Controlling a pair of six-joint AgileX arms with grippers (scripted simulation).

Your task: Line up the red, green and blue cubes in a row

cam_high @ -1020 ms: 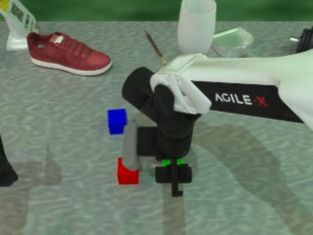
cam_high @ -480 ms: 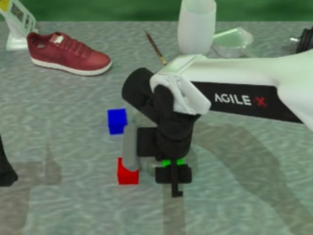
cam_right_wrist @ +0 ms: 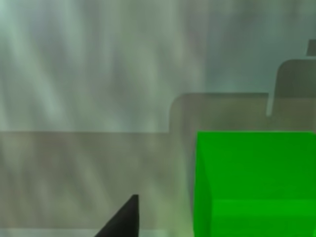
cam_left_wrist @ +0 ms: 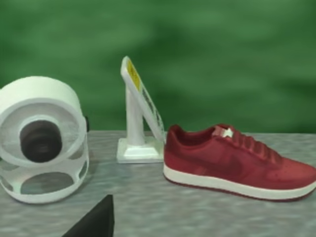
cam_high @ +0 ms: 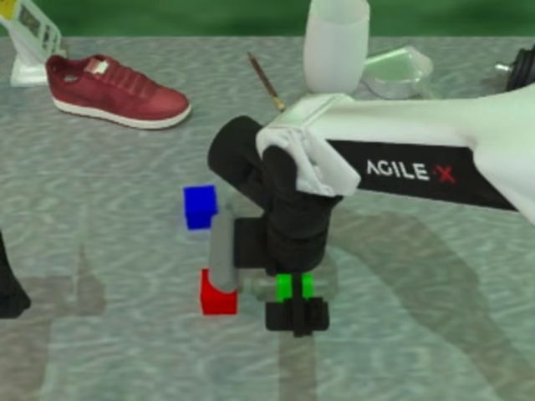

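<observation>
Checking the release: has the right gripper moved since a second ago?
Yes. The right gripper has shifted slightly, exposing more of the green cube; the red cube stays put.

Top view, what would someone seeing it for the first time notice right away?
The big white and black right arm reaching in from the right, its gripper down over the green cube near the table's middle. Just left of that sits the red cube, with the blue cube behind it. A dark red sneaker lies at the far left.

right arm: stretched in from table's right | right tool point(cam_high: 296, 302): pointing down | left arm: parked at left edge
</observation>
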